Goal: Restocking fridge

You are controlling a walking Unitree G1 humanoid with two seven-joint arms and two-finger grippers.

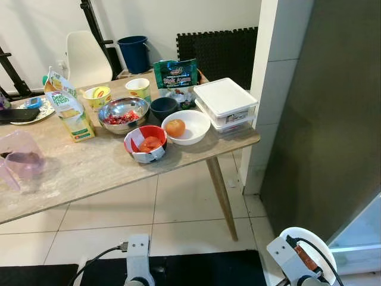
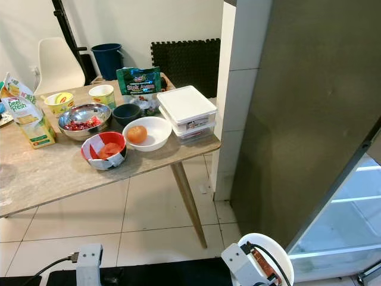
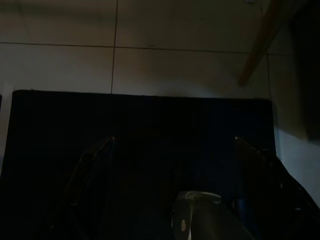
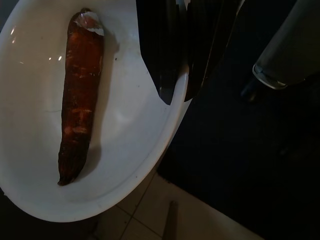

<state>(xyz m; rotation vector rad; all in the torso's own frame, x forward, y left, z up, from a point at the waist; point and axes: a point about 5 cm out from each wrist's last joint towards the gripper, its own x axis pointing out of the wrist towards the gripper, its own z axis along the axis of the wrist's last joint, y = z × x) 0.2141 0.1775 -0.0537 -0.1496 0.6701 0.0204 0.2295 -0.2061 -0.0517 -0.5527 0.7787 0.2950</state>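
The right hand (image 4: 176, 97) is pinching the rim of a white plate (image 4: 35, 120), with its two black fingers (image 4: 162, 55) pressed close together on the plate's edge. A long orange carrot (image 4: 77, 100) is lying on the plate. From the head camera, the plate is sitting low at about 5 o'clock, down by the robot's body and just right of a dark mat (image 1: 202, 268) on the tiled floor. The left hand (image 3: 172, 150) is hanging over that dark mat with its fingers spread wide apart, holding nothing. The surface (image 1: 89, 167) is standing at about 11 o'clock, well apart from the plate. On it are sitting a white bowl (image 1: 193, 128) with an orange fruit (image 1: 175, 127), a red bowl (image 1: 146, 142) just beside it, a metal bowl (image 1: 123, 113) with red bits, a dark bowl (image 1: 163, 107), two yellow cups (image 1: 139, 87), a juice carton (image 1: 71, 113), a green packet (image 1: 176, 74) and stacked white boxes (image 1: 226, 102). The grey fridge door (image 2: 297, 119) is standing at about 2 o'clock, with light showing beside it low down.
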